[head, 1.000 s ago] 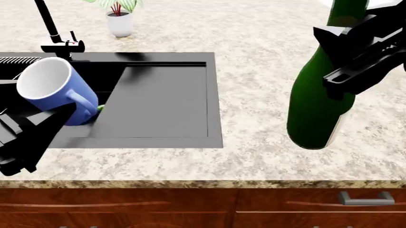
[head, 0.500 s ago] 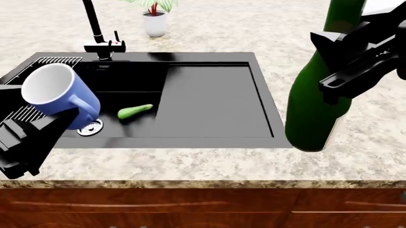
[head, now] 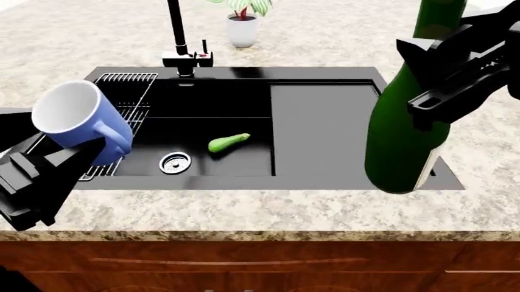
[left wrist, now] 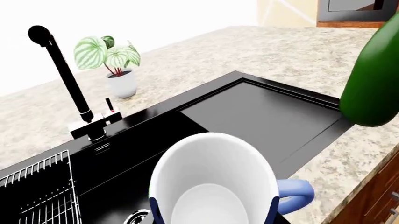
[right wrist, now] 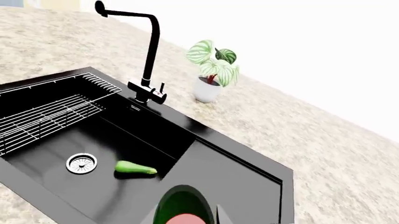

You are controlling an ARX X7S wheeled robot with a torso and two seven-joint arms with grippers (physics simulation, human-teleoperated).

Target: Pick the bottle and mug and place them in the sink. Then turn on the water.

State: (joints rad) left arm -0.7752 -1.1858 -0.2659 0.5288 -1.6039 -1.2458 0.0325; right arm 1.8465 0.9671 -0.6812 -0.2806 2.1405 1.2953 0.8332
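Note:
My left gripper (head: 61, 155) is shut on the blue mug (head: 77, 121), holding it in the air over the sink's left front corner; the mug's white inside faces the left wrist camera (left wrist: 212, 186). My right gripper (head: 447, 79) is shut on the dark green bottle (head: 402, 134), held upright above the right end of the drainboard (head: 325, 128); its top shows in the right wrist view (right wrist: 182, 207). The black sink (head: 211, 109) lies between the arms, with steel drain (head: 175, 162), silver wire rack (head: 126, 97) and black faucet (head: 180, 36). No water runs.
A small green zucchini (head: 228, 143) lies in the basin beside the drain. A white plant pot (head: 243, 27) stands behind the sink on the speckled counter (head: 243, 210). Wooden cabinet fronts (head: 260, 267) run below the counter edge.
The view has shifted left, so the sink, faucet and pot slide right in the head view and the whole basin shows. Both grippers keep their objects at the same places in the view.

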